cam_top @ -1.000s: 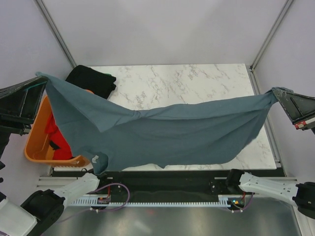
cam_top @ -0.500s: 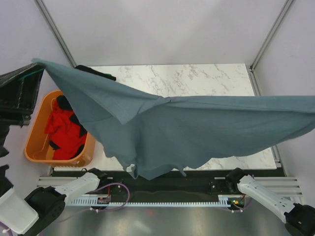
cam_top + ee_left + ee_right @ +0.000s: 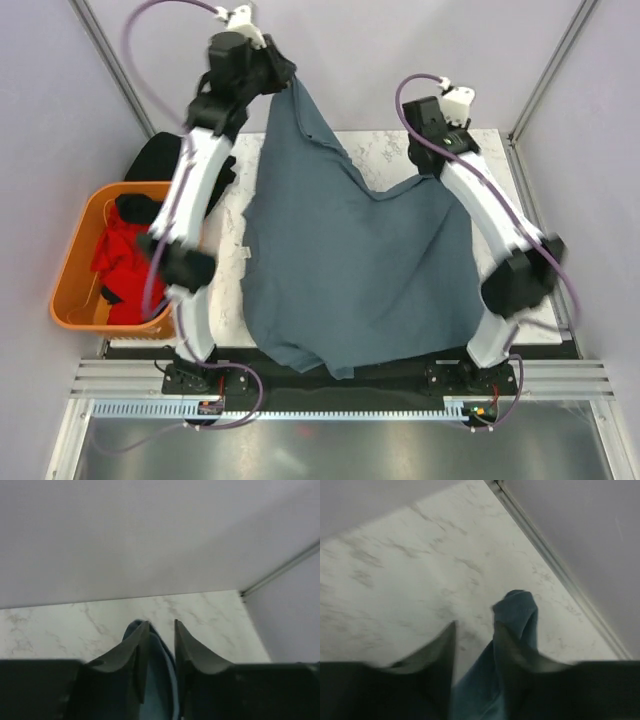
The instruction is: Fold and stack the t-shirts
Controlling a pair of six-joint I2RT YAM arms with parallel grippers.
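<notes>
A slate blue-grey t-shirt [image 3: 350, 270] lies spread down the middle of the marble table [image 3: 495, 160], its lower hem hanging over the near edge. My left gripper [image 3: 285, 80] is stretched high over the far edge, and one corner of the shirt still rises up to it. In the left wrist view that gripper [image 3: 161, 622] is open, its fingers apart with a fold of the t-shirt [image 3: 157, 680] loose between them. My right gripper [image 3: 428, 165] is open at the far right; in its wrist view [image 3: 475, 625] the t-shirt [image 3: 520, 610] drapes over one finger.
An orange basket [image 3: 72, 285] stands off the table's left edge with a red t-shirt [image 3: 120, 255] and dark cloth in it. A black t-shirt [image 3: 160, 160] lies at the far left corner, partly behind my left arm. Slanted frame posts [image 3: 545, 75] flank the table.
Both arms swung from the sides to the far edge of the table. The shirt, stretched in the air before, now lies over the table. Both grippers opened.
</notes>
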